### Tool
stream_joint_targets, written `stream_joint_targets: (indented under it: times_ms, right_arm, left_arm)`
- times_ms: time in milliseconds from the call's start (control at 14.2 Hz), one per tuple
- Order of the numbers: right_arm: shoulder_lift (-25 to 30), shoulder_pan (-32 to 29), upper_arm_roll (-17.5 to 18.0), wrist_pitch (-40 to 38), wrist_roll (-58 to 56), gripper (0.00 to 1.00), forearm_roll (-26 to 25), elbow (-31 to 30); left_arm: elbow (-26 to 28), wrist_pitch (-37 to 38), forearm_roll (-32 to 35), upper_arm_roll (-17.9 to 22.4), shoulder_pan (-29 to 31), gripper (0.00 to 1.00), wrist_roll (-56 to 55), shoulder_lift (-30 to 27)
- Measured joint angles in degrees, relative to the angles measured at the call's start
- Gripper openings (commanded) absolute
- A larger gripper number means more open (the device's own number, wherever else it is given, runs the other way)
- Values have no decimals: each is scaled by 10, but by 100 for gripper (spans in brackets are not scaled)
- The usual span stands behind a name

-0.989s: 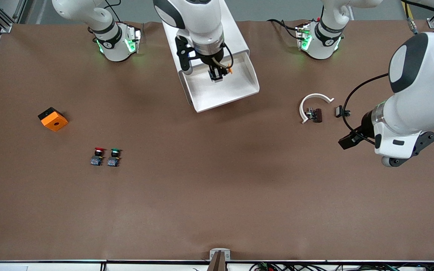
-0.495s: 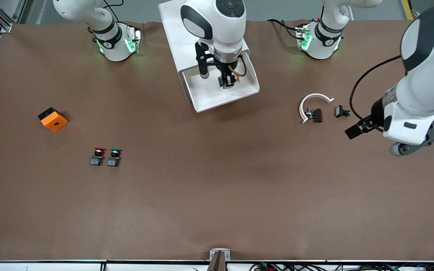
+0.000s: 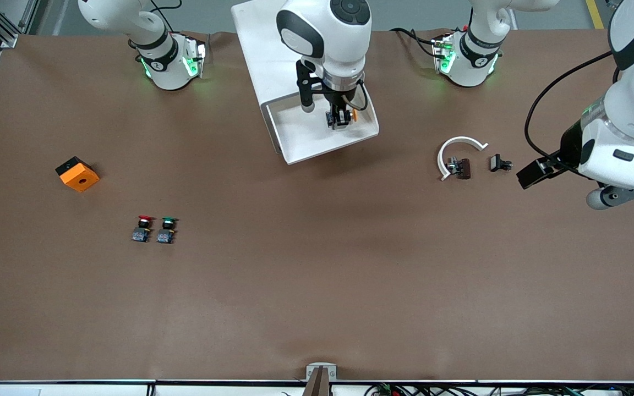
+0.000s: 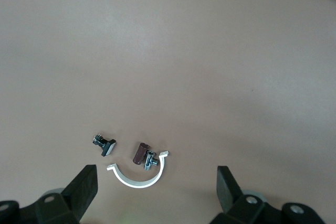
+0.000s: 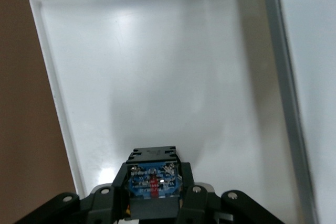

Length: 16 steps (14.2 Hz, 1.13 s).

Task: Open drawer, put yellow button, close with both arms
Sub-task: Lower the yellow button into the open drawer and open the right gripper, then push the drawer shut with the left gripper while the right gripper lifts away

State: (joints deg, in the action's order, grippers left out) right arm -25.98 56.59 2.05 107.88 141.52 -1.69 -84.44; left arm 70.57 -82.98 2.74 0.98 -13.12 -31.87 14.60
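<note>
Two arms: you have both over the brown bench (image 3: 317, 286), the right one reaching from its base to the cabinet, the left one up over its own end of the bench.
Cabinet: your white rounded-corner cabinet (image 3: 264, 55) stands between the two bases, with its uppermost drawer (image 3: 306, 137) pulled out toward the front camera; the right wrist view shows the drawer's bare white floor (image 5: 168, 77).
Right claw: your right claw (image 3: 339, 118) hangs over the open drawer, its fingers clamped on the yellow button (image 3: 353, 115); the right wrist view shows the blue and black body (image 5: 153, 182) pinched between the fingers.
Left claw: your left claw (image 4: 157, 195) hovers with its fingers spread wide, holding nothing, over the small parts at the left arm's end.
Orange block: you see an orange and black block (image 3: 77, 174) toward the right arm's end of the bench.
White clip: a curved white C-shaped clip (image 3: 456, 149) lies on the bench with a small brown part (image 3: 463, 168) touching its inner side.
Black part: a small black piece (image 3: 497, 163) lies just beside the clip.
Other buttons: the red-capped button (image 3: 143, 228) and green-capped button (image 3: 167, 229) stand side by side, nearer to the front camera than the orange block.
</note>
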Motion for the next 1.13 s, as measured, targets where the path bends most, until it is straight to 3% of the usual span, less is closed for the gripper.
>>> stream_joint_targets:
  times_ms: [283,353,424,495,848,1131]
  right_arm:
    - [-18,8,0,1,13,0,-4,16]
    - [-22,9,0,1,14,15,-5,20]
    - [-24,9,-1,1,14,78,-5,23]
    - [-26,9,-1,1,12,100,-5,26]
    - [-28,9,-2,1,-17,100,-5,42]
    - [-27,3,-5,-22,-96,100,20,69]
  left_arm:
    - [10,-3,0,-14,-5,100,10,-2]
    - [21,-14,0,-24,-6,100,11,-2]
    - [35,-33,0,-37,-8,100,11,-2]
    - [50,-55,0,-49,-11,100,11,-1]
    - [140,-190,0,-104,-18,100,11,14]
    - [170,-274,0,-130,-63,100,5,69]
